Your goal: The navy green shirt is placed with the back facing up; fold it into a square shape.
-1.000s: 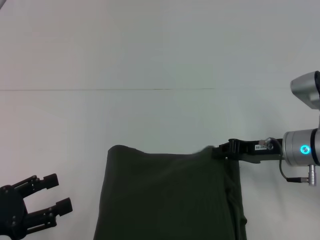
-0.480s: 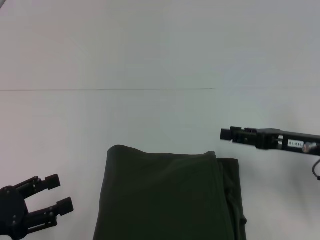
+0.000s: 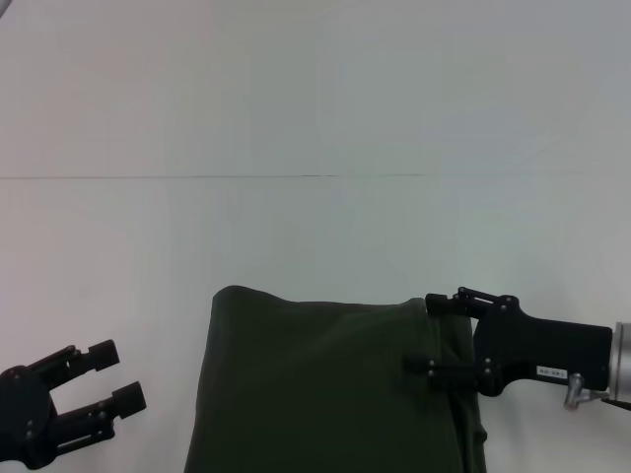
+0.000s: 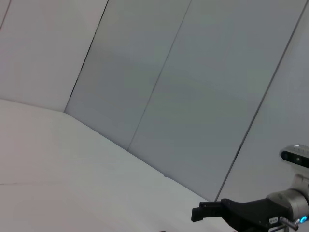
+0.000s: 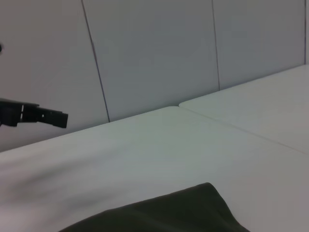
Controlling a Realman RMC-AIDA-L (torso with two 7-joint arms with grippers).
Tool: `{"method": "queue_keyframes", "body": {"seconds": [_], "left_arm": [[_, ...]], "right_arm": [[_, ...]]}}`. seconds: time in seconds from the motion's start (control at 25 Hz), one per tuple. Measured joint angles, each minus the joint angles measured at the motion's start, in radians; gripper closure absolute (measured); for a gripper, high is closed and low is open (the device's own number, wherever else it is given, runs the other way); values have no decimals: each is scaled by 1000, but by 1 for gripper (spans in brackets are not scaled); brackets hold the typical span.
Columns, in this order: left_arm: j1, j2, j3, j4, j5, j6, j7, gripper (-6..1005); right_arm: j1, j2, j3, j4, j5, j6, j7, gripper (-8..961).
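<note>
The navy green shirt [image 3: 315, 384] lies folded on the white table, running off the near edge of the head view; a corner of it also shows in the right wrist view [image 5: 169, 212]. My right gripper [image 3: 419, 336] is open over the shirt's right edge, close to its far right corner, with one finger [image 3: 449, 304] near the far hem and the other finger [image 3: 434, 369] nearer me. Nothing is held between them. My left gripper [image 3: 108, 376] is open above the bare table to the left of the shirt, apart from it.
White table [image 3: 296, 227] with a thin seam line [image 3: 197, 177] across the far part. Grey wall panels [image 4: 193, 72] stand behind it. The right gripper [image 4: 203, 212] shows far off in the left wrist view, and a left finger [image 5: 48, 117] in the right wrist view.
The right gripper left the shirt's far right corner, drew back to the right, then turned and came nearer over the shirt's right edge, open. The corner has settled flat. The left gripper stayed put.
</note>
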Motion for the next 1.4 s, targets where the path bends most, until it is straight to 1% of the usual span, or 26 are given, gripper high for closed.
{"method": "queue_keyframes", "body": {"seconds": [0.08,0.36,0.68,1.08,1.24,1.4], "left_arm": [[0,0,-4,-7,0,-2,0,151],[0,-2,-5,-14,-1,-23,2,152],[0,-2,-5,-16,-1,-24,1,152],[2,-1,-5,-17,-1,-25,0,151],[4,-2,-5,-17,-1,-24,1,151],[1,-2,-5,-17,-1,-23,1,151]], "right_arm": [[6,3,-3,24,4,14,-40,37],[31,3,-21,96,-2,85,-107,37],[-2,2,-22,117,-2,148,-128,36],[2,3,-58,158,-6,242,-169,36],[1,3,-72,158,-5,255,-173,36],[-6,4,-64,149,0,240,-192,36]]}}
